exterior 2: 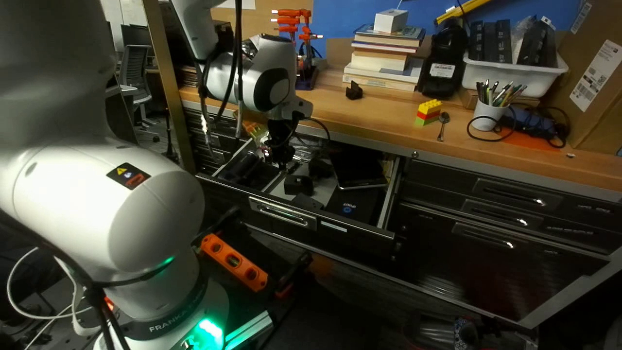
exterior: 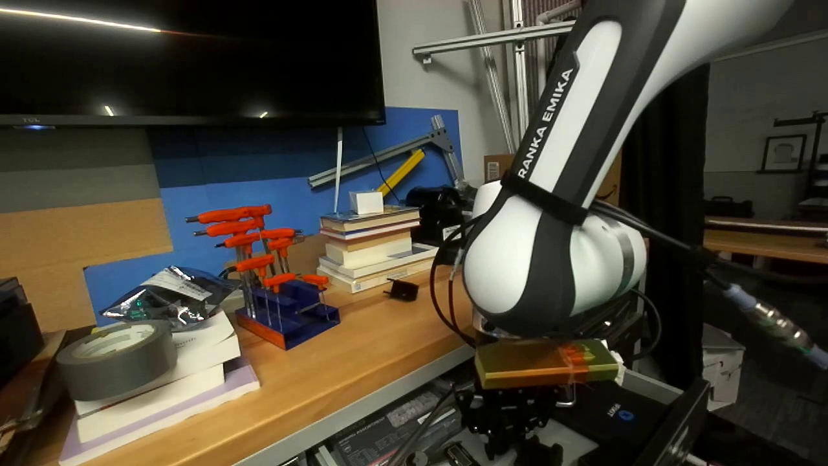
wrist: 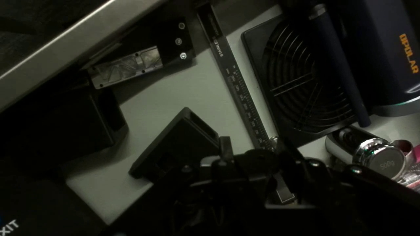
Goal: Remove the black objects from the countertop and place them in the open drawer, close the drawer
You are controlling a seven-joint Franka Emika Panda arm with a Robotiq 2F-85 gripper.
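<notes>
Over drawer (exterior 2: 354, 240), one tool (wrist: 252, 149), gap narrow; inside, two black lumps (exterior 2: 299, 185); behind, one black lump (exterior 2: 354, 91) on tabletop (exterior 2: 388, 109).

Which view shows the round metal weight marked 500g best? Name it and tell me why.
The wrist view: the weight shows large there, with its marking readable. In both exterior views the arm covers part of the drawer, and I cannot pick the weight out.
</notes>
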